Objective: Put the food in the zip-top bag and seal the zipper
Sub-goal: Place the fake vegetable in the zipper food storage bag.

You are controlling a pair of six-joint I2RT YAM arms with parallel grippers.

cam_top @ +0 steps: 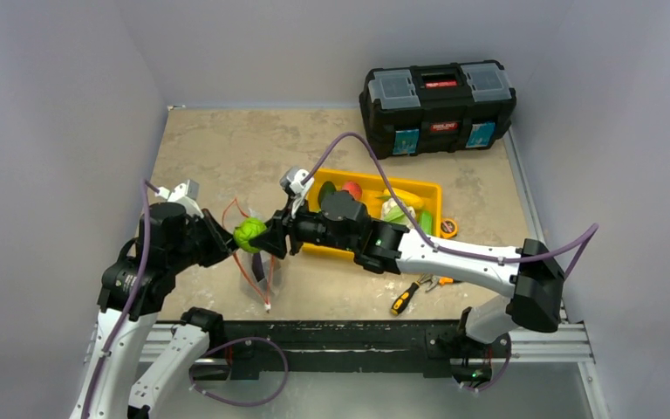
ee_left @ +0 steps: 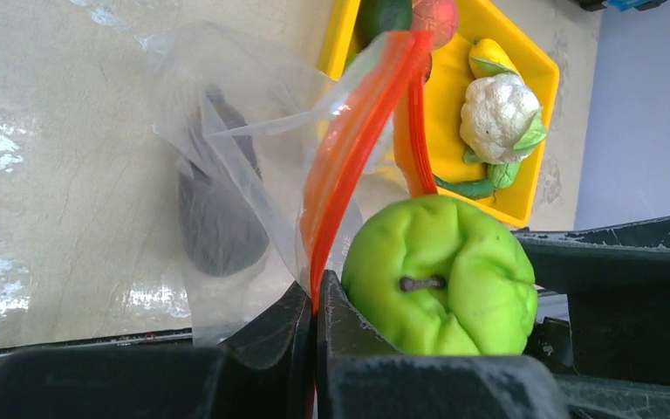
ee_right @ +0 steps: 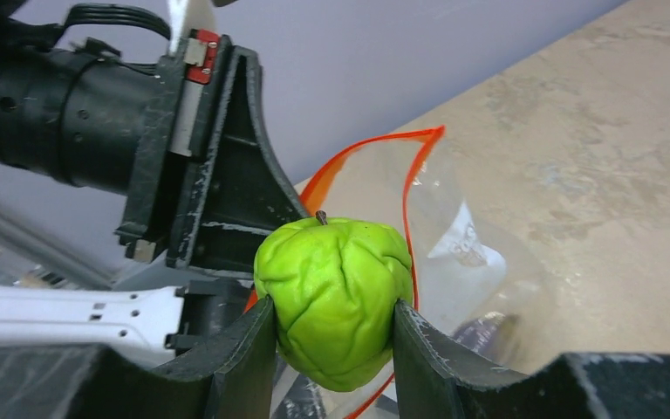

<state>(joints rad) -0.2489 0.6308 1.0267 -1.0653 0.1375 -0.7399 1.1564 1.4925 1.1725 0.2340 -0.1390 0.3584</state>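
My right gripper (ee_right: 333,327) is shut on the green cabbage (ee_right: 336,292), holding it at the open mouth of the clear zip-top bag (cam_top: 257,266). The cabbage also shows in the top view (cam_top: 249,234) and the left wrist view (ee_left: 440,275). My left gripper (ee_left: 314,301) is shut on the bag's red-orange zipper strip (ee_left: 358,140) and holds the mouth up. A dark purple eggplant (ee_left: 214,214) lies inside the bag. The yellow tray (cam_top: 432,194) holds more food: cauliflower (ee_left: 497,109), a red piece (cam_top: 352,189) and green pieces.
A black toolbox (cam_top: 439,105) stands at the back right. A screwdriver (cam_top: 404,298) and pliers (cam_top: 436,281) lie in front of the tray, with a small yellow round object (cam_top: 448,228) at its right end. Grey walls close in the table.
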